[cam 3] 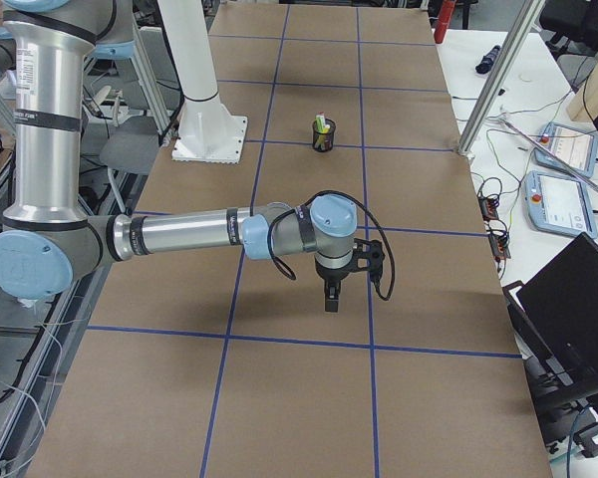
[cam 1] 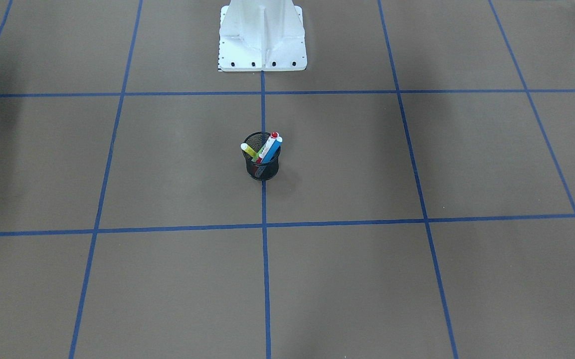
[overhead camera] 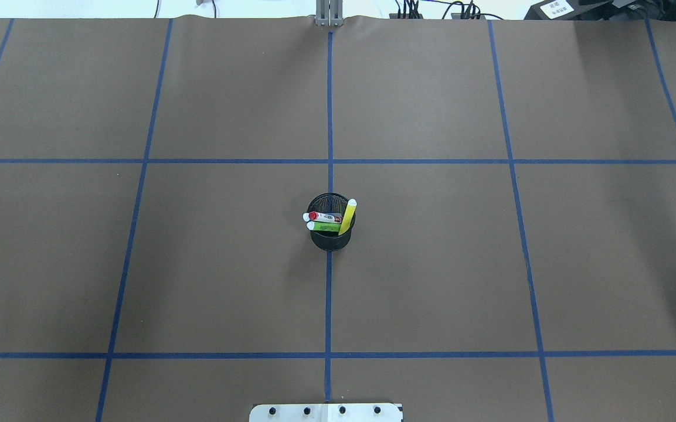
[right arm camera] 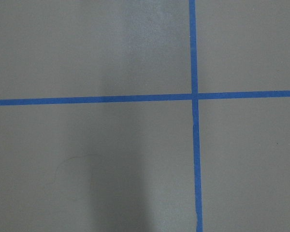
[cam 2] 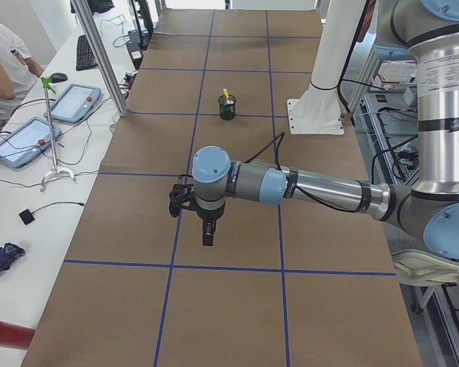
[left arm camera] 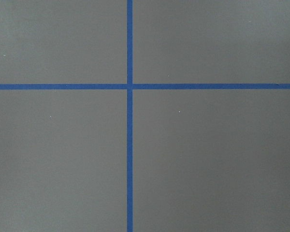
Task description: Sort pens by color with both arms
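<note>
Pens [overhead camera: 326,221]: four are sitting bunched inside the black mesh cup [cam 1: 262,170], their upper ends poking over its rim.
Cup position: it is standing mid-table on the centre blue tape line [overhead camera: 329,293], well apart from both arms.
Yellow pen [cam 1: 248,149]: leaning toward the robot's right.
White pen with red caps [cam 1: 268,146]: leaning toward the robot's left, touching the blue pen [cam 1: 275,145].
Green pen [overhead camera: 327,226]: lying just beside the white one.
Left gripper [cam 2: 206,229]: hanging fingers-down over bare brown table [cam 2: 237,306]; it holds nothing, but its opening cannot be told from this side view.
Right gripper [cam 3: 331,294]: hanging likewise over the table's other end; also empty, and its opening cannot be told either.
</note>
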You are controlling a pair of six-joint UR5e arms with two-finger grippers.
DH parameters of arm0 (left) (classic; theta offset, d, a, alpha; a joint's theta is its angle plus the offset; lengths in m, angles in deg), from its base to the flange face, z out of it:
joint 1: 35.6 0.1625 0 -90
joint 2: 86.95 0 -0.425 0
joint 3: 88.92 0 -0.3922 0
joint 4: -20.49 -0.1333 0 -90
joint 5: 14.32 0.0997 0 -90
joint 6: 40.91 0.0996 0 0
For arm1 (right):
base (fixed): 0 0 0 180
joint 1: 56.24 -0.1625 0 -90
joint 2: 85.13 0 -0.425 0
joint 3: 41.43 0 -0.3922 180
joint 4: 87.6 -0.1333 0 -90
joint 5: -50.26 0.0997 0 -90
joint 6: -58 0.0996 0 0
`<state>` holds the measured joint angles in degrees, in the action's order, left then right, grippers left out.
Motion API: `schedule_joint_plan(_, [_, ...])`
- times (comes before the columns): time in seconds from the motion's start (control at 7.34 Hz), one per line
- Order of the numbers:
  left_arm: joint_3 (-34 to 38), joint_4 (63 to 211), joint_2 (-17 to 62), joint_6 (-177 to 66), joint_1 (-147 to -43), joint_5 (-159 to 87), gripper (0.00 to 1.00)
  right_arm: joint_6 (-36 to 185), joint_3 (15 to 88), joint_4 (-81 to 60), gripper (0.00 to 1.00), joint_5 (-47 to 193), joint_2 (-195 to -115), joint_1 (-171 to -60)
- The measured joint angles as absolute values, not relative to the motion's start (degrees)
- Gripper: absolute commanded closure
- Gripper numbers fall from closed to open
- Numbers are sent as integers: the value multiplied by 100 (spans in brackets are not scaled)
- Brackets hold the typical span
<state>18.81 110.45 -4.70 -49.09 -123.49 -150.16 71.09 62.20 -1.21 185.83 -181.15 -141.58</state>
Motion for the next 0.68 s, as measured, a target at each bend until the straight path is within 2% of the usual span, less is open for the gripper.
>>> schedule_joint_plan(0.68, [1923, 11043, -487, -4908, -12347, -14984, 0, 7117, 6225, -129, 1, 18594, -18102, -14158])
